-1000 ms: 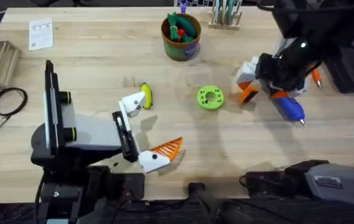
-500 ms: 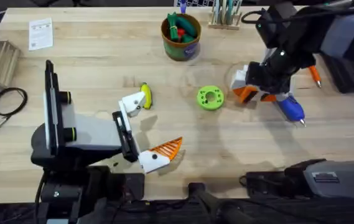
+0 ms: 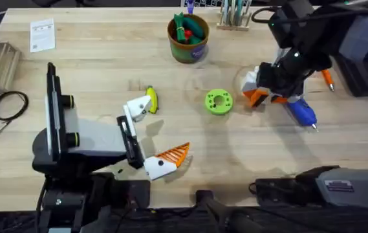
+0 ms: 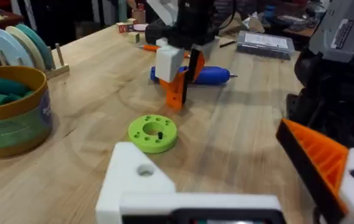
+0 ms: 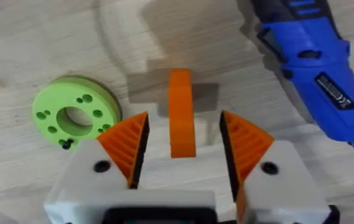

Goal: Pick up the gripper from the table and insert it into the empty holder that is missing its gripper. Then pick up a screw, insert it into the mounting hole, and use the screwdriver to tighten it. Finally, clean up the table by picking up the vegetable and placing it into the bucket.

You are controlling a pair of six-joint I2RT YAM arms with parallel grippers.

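Left end effector [image 3: 152, 136]: parked at the near left of the surface [image 3: 93, 77] — one white holder [image 4: 140, 182] bare, its screw hole showing, the other finger [image 4: 316, 155] carrying its orange pad; the two stand wide apart with nothing between them.
Vegetable [image 3: 151, 98]: yellow piece just beyond that bare holder.
Right end effector [image 5: 181, 140]: poised low over the far right of the surface, orange pads spread open, empty.
Bar [image 5: 181, 112]: orange and smooth, lying flat between those pads, touching neither — its long axis runs along the gap, so closing should catch it across its narrow width.
Nearer arm: the right, plainly.
Screwdriver [image 5: 316, 56]: blue, just beside the bar.
Green disc [image 5: 74, 112]: on the bar's other side.
Bucket [image 3: 188, 37]: far centre, already holding toy vegetables.
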